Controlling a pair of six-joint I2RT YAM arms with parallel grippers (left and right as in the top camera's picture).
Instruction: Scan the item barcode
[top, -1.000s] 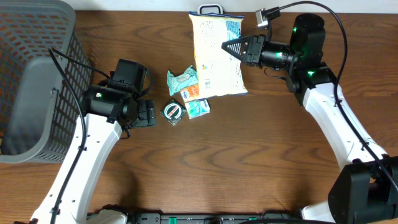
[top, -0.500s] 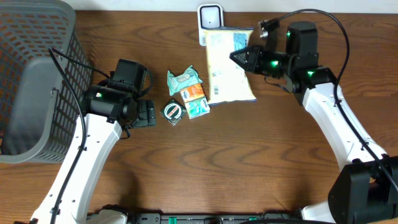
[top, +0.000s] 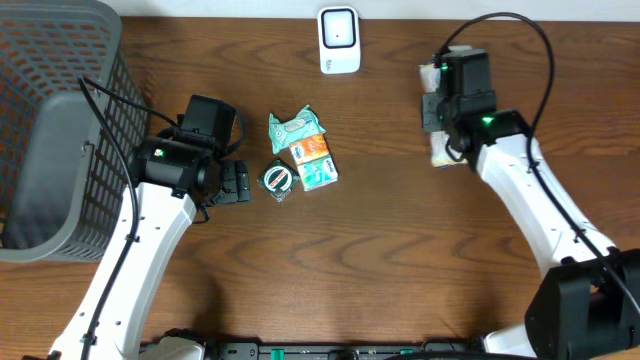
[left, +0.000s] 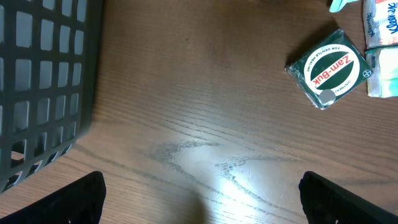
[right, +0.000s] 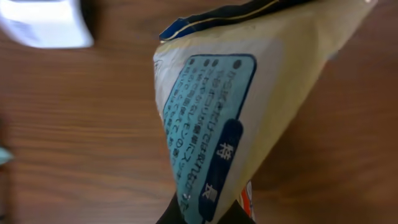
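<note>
The item is a pale yellow snack bag (right: 249, 93) with a blue printed panel. My right gripper (right: 208, 214) is shut on its lower edge, and the bag fills the right wrist view. From overhead only a pale sliver of the bag (top: 442, 152) shows under the right wrist, right of centre. The white barcode scanner (top: 339, 40) stands at the table's back edge, left of the bag, and appears blurred in the right wrist view's corner as scanner (right: 46, 23). My left gripper (top: 240, 183) hovers open over bare wood, its fingertips (left: 68, 202) wide apart.
A green Zam-Buk tin (top: 277, 180) lies just right of the left gripper, beside a teal packet (top: 293, 127), an orange packet (top: 312, 148) and a small tissue pack (top: 318, 173). A grey mesh basket (top: 50, 120) fills the far left.
The right arm carried the bag rightward, away from the scanner, and turned it from lying flat to edge-on under the wrist. The left arm stayed still.
</note>
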